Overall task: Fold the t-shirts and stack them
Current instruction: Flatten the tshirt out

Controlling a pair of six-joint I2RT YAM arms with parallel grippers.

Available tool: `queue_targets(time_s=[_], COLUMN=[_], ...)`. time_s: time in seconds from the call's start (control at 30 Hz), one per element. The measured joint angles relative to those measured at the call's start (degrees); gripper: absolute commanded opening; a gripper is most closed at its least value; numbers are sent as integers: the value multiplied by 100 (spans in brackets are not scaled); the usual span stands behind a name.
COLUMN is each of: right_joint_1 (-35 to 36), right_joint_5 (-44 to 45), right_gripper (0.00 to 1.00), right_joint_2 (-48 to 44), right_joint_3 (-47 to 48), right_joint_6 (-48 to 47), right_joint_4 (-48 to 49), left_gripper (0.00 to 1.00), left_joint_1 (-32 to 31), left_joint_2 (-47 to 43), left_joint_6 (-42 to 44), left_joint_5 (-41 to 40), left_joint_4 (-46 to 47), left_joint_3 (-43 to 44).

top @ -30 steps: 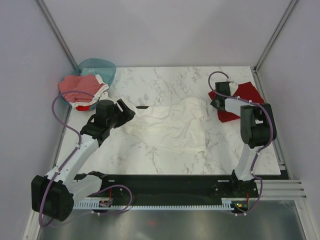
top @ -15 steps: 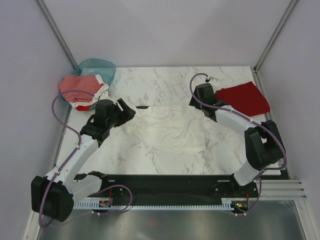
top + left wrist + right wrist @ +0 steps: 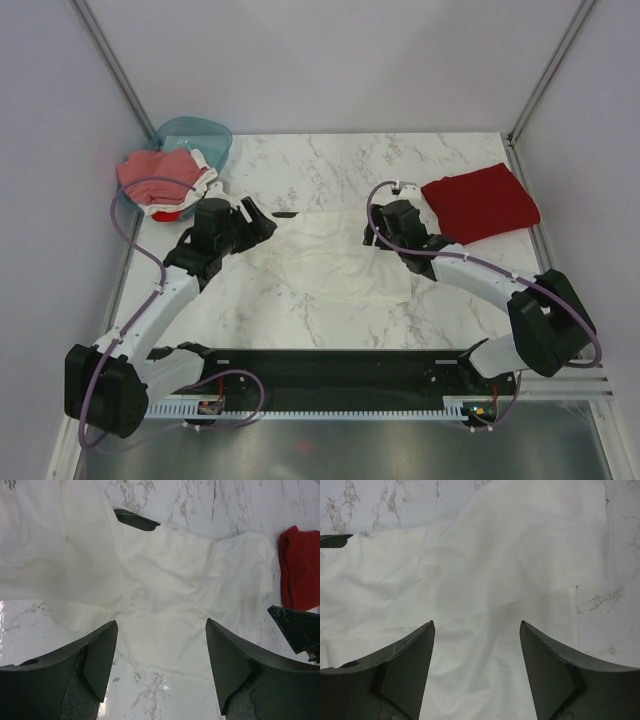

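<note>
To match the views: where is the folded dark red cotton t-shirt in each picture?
Top external: folded dark red cotton t-shirt, right side, above the middle.
Left wrist: right edge.
Right wrist: not in it.
Shared landmark: the spread white cotton t-shirt, in all three.

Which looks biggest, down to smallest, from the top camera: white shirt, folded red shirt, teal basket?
White shirt
Red shirt and teal basket: roughly alike; heaped clothes hide part of the basket.
</note>
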Motion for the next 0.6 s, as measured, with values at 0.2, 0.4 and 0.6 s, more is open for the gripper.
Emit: queue_targets(time_s=[0.2,0.4,0.6], right_joint_1=[0,-39,-466], right_joint_5=[31,181,164], right_gripper=[77,79,80], right_joint_2=[546,1038,1237], right_joint_3=[238,437,446], right_joint_6=[-76,-63,105], right_joint_4=[26,-87,-140], left_gripper=[81,81,82], left_joint_1=[0,0,0], left_joint_2=[374,763,1025], left_joint_6=[76,125,144], left_joint_5=[17,37,28], left_joint_4=[13,11,-11], left_joint_3=[0,2,90])
